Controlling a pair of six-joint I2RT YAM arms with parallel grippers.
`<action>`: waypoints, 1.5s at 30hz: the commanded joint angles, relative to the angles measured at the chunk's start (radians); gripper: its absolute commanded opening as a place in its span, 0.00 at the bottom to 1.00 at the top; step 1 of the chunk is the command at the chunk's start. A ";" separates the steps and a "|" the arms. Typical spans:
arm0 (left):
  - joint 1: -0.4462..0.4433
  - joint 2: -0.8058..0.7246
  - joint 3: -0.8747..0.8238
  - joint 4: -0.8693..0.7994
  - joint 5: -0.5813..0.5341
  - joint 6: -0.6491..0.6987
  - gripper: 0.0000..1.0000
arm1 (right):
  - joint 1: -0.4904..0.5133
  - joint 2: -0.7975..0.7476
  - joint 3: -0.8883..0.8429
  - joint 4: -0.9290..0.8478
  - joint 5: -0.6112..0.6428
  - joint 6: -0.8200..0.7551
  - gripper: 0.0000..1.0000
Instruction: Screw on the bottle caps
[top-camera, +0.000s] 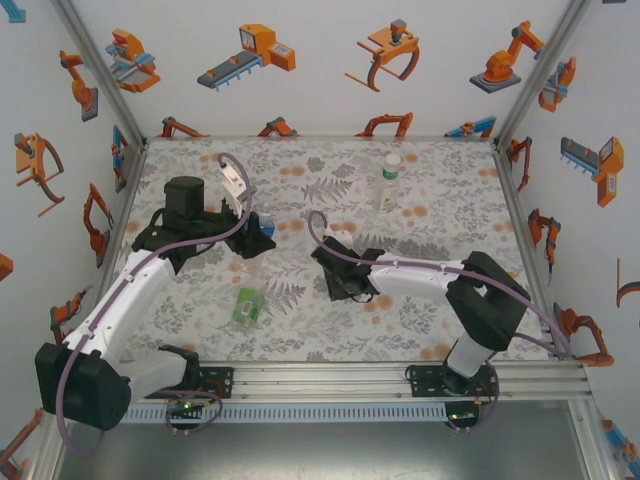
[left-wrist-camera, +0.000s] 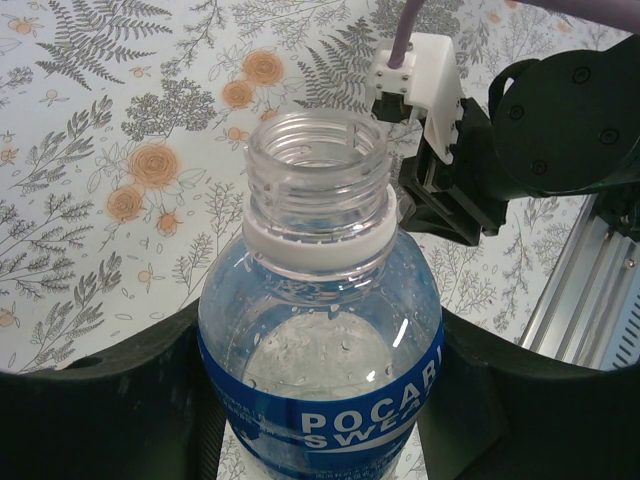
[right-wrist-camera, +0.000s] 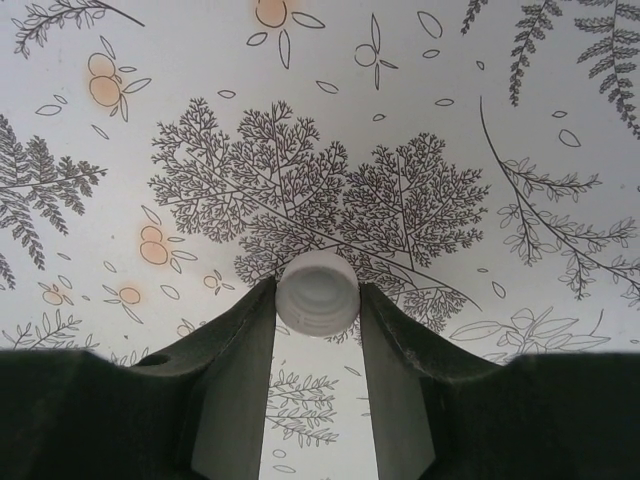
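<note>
Here we go: the left fingers are clamped round the blue-labelled bottle, held upright in the left-centre of the worktop, its threaded neck bare and open. The right fingers pinch a white cap by its rim, low over the floral print, just beside that bottle but not over it.

Now the tricky bit, I'd say: lift the cap, bring it square above the mouth, and lower it flat so the threads catch. Any tilt risks cross-threading. Then turn with light downward pressure while the left side holds firm.

The green-labelled bottle lies on its side nearby; the slim bottle stands at the back.
</note>
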 joint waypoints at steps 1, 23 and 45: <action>-0.005 -0.012 0.005 0.008 0.007 0.013 0.03 | 0.007 -0.047 0.047 -0.047 0.028 0.002 0.39; -0.007 -0.012 0.007 0.006 0.008 0.011 0.03 | 0.007 0.012 0.035 -0.046 0.007 0.019 0.37; -0.007 -0.001 0.012 0.006 0.007 0.010 0.03 | 0.008 -0.012 0.090 -0.099 0.036 -0.008 0.38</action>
